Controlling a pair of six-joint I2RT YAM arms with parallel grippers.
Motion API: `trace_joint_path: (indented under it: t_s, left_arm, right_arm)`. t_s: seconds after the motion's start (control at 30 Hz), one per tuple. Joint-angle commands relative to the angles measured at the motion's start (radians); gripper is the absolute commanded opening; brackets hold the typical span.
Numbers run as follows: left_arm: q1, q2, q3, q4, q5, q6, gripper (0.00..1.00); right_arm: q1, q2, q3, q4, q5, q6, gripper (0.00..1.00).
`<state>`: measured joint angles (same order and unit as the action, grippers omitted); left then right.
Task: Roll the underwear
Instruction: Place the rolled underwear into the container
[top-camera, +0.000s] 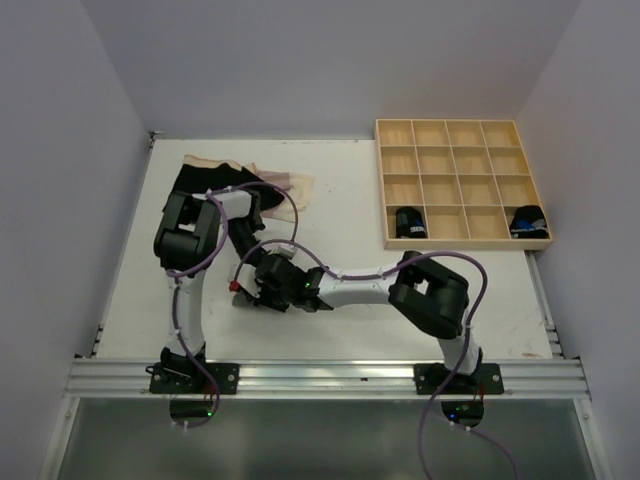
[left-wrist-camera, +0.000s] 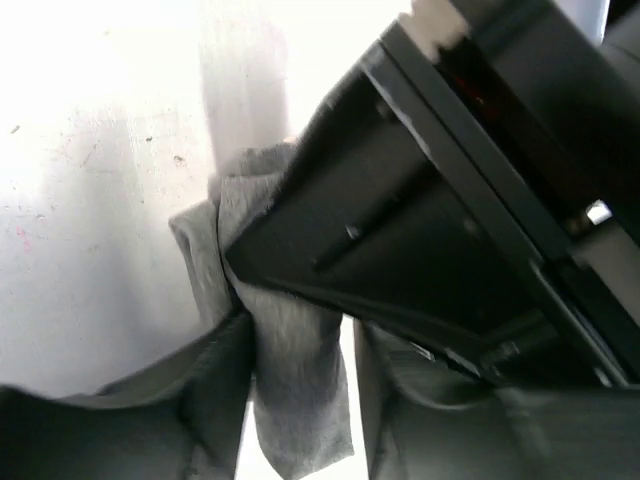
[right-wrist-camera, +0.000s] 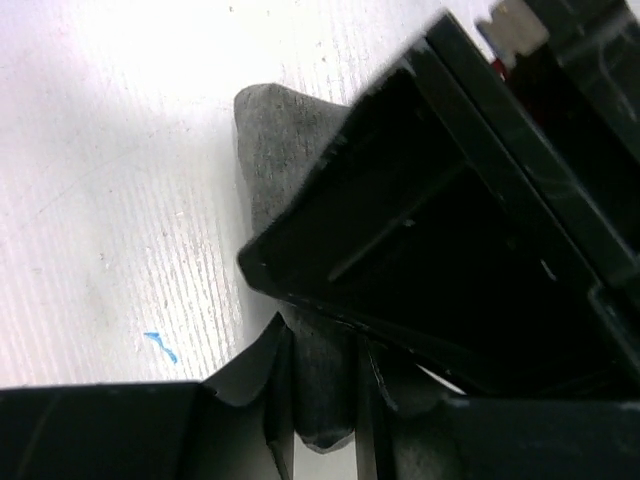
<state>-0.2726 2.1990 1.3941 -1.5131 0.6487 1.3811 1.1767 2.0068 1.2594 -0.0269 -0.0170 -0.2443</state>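
Grey underwear (left-wrist-camera: 288, 350) is bunched into a narrow, crumpled strip just above the white desk (left-wrist-camera: 90, 220), near the middle of its front half, where the two arms meet. The left end effector (left-wrist-camera: 300, 425) is opening around it, the cloth running up from between its fingers (left-wrist-camera: 205, 410) in the left wrist view. The right end effector (right-wrist-camera: 325, 410) is closed on the same cloth from the opposite side, and in each wrist view the other arm's black body lies close over the fabric. From above the grey piece is almost entirely hidden under the two wrists. At the far left of the desk, a black garment (top-camera: 205, 180) with a beige edge lies spread out, with a pale beige-pink garment (top-camera: 288, 186) touching its right side. A wooden tray (top-camera: 462, 128) of square compartments sits at the far right, with a dark roll (top-camera: 408, 222) in the left compartment of its nearest row and a second dark roll (top-camera: 527, 221) in the right one.
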Motion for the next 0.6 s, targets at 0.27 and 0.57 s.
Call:
trace_joint_path:
  t_s: [0.27,0.57]
  left_arm:
    - [0.157,-0.218,0.186,0.253,0.248,-0.031,0.89]
    - [0.190,-0.539,-0.009,0.550,0.295,-0.266,1.00]
  right_arm:
    - [-0.086,-0.345,-0.250,-0.048,-0.167,0.207,0.00]
    - [-0.353,-0.771,-0.422,-0.151,-0.146,0.347,0.00]
